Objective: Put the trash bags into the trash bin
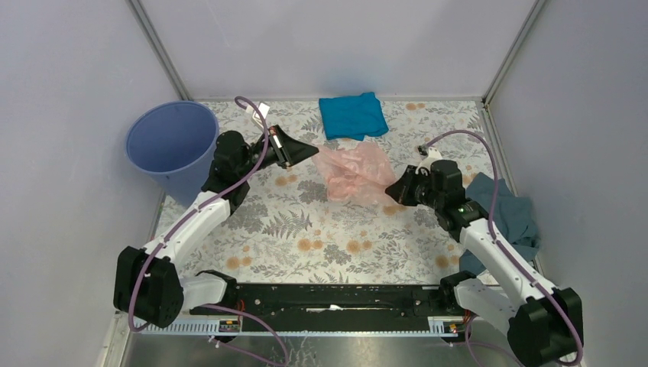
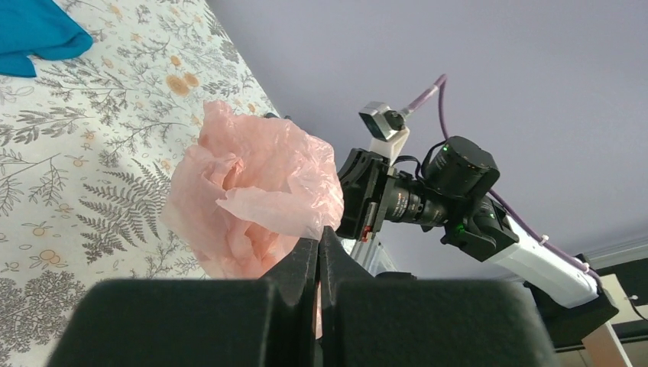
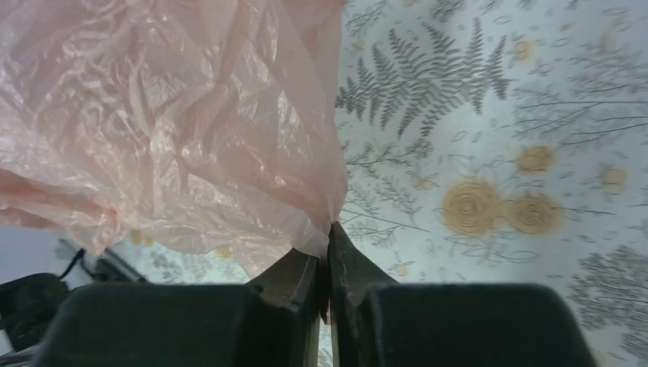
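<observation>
1. trash bag [image 1: 353,172]: pale-pink crumpled film, over the middle of the fern-patterned table [image 1: 306,237], bunched between the two grippers.
2. left gripper [image 1: 309,151]: jaws clenched on the bag's left edge; in the left wrist view, pink film shows between the fingertips.
3. right gripper [image 1: 393,193]: jaws pressed together on the bag's right edge, nipping a fold of film at the tips.
4. trash bin [image 1: 183,183]: lavender-blue, upright, at the far left corner, well apart from the bag.
5. blue cloth [image 1: 351,115]: folded, just behind the bag.
6. grey-blue cloth [image 1: 508,210]: beside the right arm.
</observation>
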Tool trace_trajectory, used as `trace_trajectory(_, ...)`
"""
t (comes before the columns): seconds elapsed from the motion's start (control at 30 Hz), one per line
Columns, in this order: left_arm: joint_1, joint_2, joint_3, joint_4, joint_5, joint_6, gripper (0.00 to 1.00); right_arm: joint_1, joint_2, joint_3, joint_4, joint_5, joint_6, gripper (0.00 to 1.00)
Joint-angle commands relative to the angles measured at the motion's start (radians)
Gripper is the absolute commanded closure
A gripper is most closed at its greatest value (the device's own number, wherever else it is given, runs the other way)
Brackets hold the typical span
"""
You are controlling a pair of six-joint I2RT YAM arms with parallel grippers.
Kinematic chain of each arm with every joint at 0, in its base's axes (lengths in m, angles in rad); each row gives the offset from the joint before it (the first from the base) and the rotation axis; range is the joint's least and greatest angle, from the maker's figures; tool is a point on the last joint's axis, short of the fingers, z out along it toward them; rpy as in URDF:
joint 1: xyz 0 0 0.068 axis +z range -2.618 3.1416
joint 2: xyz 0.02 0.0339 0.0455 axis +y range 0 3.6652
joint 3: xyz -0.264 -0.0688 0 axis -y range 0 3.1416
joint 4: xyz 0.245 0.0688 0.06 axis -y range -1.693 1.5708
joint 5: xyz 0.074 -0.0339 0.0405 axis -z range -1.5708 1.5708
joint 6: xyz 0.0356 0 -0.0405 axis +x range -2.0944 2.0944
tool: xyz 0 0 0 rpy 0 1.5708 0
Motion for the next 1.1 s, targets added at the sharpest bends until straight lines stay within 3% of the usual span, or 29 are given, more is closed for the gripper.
trace_trajectory(0.0, 0.019, 0.013, -0.005, 0.171, 0.056, -0.066, 1.0, -0.008, -0.045, 0.063, -0.201, 0.159, -0.16, 0.87)
trace_trajectory(0.1, 0.021, 0.016, -0.005, 0.193, 0.071, -0.066, 1.0, -0.008, -0.031, 0.115, -0.262, 0.185, -0.177, 0.75)
trace_trajectory(0.17, 0.019, 0.03, 0.003, 0.191, 0.084, -0.067, 1.0, -0.008, -0.009, 0.171, -0.324, 0.176, -0.185, 0.51)
trace_trajectory(0.2, 0.02, 0.034, 0.006, 0.182, 0.083, -0.067, 1.0, -0.007, -0.001, 0.199, -0.357, 0.169, -0.187, 0.44)
trace_trajectory(0.3, 0.02, 0.043, 0.007, 0.16, 0.071, -0.064, 1.0, 0.055, 0.008, 0.284, -0.441, 0.218, -0.191, 0.35)
trace_trajectory(0.4, 0.02, 0.05, 0.004, 0.151, 0.061, -0.07, 1.0, 0.237, 0.016, 0.369, -0.5, 0.382, -0.206, 0.27)
trace_trajectory(0.53, 0.019, 0.064, 0.0, 0.153, 0.057, -0.084, 1.0, 0.437, 0.083, 0.46, -0.509, 0.511, -0.159, 0.24)
trace_trajectory(0.63, 0.018, 0.071, -0.004, 0.152, 0.051, -0.089, 1.0, 0.565, 0.166, 0.485, -0.398, 0.532, -0.093, 0.22)
trace_trajectory(0.83, 0.017, 0.078, -0.006, 0.134, 0.033, -0.075, 1.0, 0.699, 0.338, 0.557, -0.221, 0.63, 0.055, 0.21)
trace_trajectory(0.9, 0.015, 0.08, -0.006, 0.133, 0.033, -0.072, 1.0, 0.704, 0.367, 0.558, -0.184, 0.672, 0.094, 0.27)
trace_trajectory(1.07, 0.01, 0.087, -0.008, 0.139, 0.037, -0.083, 1.0, 0.704, 0.39, 0.531, -0.137, 0.729, 0.152, 0.55)
